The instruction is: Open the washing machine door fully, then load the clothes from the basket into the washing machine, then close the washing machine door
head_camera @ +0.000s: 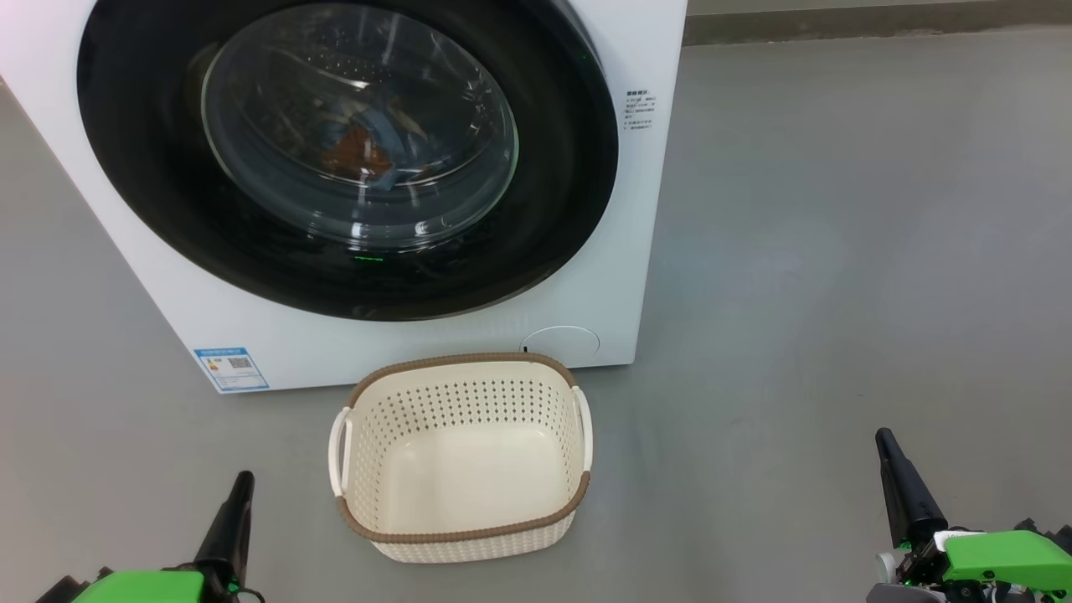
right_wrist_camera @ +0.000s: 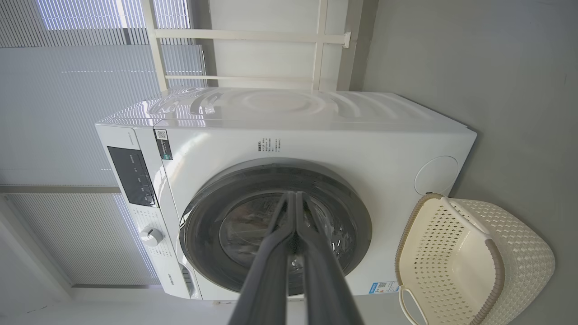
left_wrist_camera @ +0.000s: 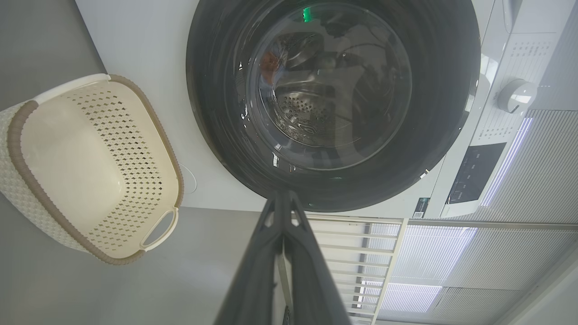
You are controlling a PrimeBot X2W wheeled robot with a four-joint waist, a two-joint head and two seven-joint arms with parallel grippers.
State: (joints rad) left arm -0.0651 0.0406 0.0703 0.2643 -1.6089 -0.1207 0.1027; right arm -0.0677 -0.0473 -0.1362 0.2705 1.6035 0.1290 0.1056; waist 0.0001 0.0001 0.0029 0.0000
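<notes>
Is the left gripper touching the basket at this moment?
Apart. The head view shows a strip of bare grey floor between the left gripper and the basket.

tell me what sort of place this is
Probably a laundry corner in a home or a test room: a white front-loading washing machine stands on a grey floor with a cream laundry basket before it, and window blinds hang behind.
</notes>
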